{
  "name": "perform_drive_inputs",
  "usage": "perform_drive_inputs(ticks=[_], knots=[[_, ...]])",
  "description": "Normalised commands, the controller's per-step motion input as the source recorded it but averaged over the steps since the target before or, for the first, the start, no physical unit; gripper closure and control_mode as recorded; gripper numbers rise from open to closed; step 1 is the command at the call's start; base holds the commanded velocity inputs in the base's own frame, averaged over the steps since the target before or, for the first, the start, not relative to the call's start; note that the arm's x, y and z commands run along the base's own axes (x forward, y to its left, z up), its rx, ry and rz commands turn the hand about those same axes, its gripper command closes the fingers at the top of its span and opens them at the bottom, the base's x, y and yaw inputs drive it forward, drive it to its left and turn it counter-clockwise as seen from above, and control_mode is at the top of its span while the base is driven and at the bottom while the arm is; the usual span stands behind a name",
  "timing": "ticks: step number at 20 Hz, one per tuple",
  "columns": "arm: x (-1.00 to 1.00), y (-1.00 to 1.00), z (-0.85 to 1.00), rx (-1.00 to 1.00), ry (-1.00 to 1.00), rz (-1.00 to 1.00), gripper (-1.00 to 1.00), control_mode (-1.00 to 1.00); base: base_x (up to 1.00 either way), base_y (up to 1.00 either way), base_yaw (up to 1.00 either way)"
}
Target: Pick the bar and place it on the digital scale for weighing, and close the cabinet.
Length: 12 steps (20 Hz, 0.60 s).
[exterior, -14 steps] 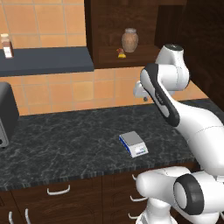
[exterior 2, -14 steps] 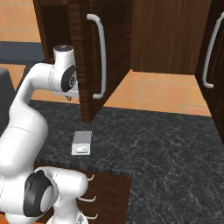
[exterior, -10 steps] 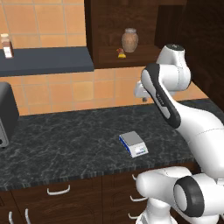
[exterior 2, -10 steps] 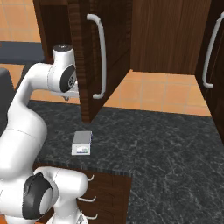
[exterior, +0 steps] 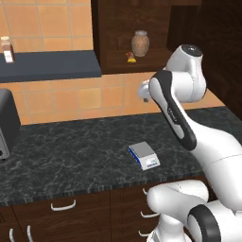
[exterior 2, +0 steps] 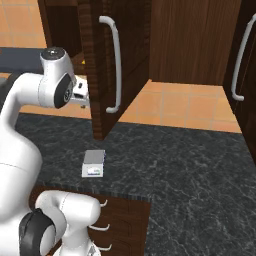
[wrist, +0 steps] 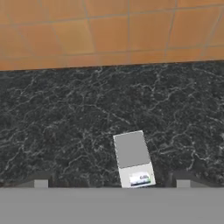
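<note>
The digital scale [exterior: 144,155] lies flat on the dark counter, also seen in the right base view [exterior 2: 94,163] and low in the hand view [wrist: 133,157]. The bar [exterior: 130,57] is a small yellow and red thing on the open cabinet's [exterior: 137,28] shelf, beside a tan vase [exterior: 140,43]. The cabinet door [exterior 2: 102,70] stands swung out, with its silver handle [exterior 2: 116,65] facing me. My gripper [wrist: 112,183] hangs open above the counter in front of the tiled wall, its fingertips [wrist: 41,182] wide apart on either side of the scale. Its hand [exterior: 144,90] is below the cabinet shelf.
A black appliance [exterior: 7,124] stands at the counter's left end. A dark wall shelf [exterior: 47,65] carries a small bottle [exterior: 5,49]. Drawers with curved handles [exterior: 64,205] run under the counter. Another cabinet handle [exterior 2: 242,65] is at the right.
The arm's upper joints have shifted slightly. The scale, the bar and the cabinet door have not moved.
</note>
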Motion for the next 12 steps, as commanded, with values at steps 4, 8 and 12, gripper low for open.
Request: perform_drive_inputs(ticks=[4,8,12], knots=[[0.0,0.19,0.8,-0.07,-0.08,-0.04,-1.0,-1.0,0.0,0.0,0.0],[0.01,0.0,0.74,-0.09,-0.14,0.0,-1.0,-1.0,0.0,0.0,0.0],[0.15,0.0,0.56,-0.04,-0.27,0.0,-1.0,-1.0,0.0,0.0,0.0]])
